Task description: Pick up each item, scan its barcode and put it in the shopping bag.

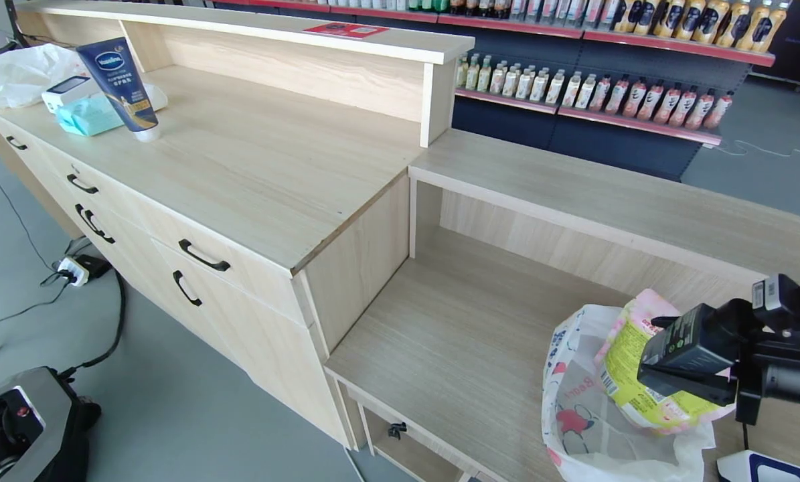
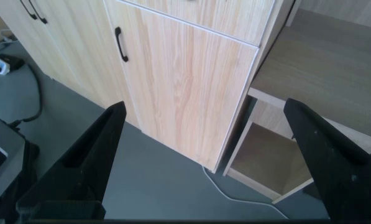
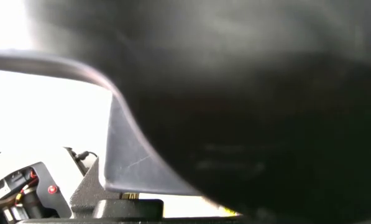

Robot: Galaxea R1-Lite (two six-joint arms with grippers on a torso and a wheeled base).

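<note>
The left gripper [image 2: 204, 109] hangs low, well to the left of the translucent white plastic shopping bag with red cartoon print [image 1: 574, 402]. Its black fingers are spread wide with nothing between them.

Far to the left of the bag and higher up, three things sit close together on the pale wooden counter top [image 1: 252, 161]. They are a small white device with a dark screen [image 1: 68, 90], likely the scanner, a flat teal soft pack [image 1: 85, 119] and a dark blue squeeze tube standing on its white cap [image 1: 122, 84].

The bag itself stands open on the counter's lower shelf. A yellow-green and pink soft packet [image 1: 624, 361] tilts in its mouth, partly below the rim. The black right gripper [image 1: 667, 365] is at the bag's right side and overlaps the packet. Its fingers are clamped on a dark box-like item.

The step in hand looks like dropping this dark item into the bag. To do it well:
- Lower the dark item well below the rim before any release, so it does not catch on the floppy film and tip out.
- Keep the descent centred on the opening, because the thin wall will fold inward if it is pushed.
- Lift the arm straight up afterwards, so a finger does not snag the plastic and drag the bag off the shelf.
</note>
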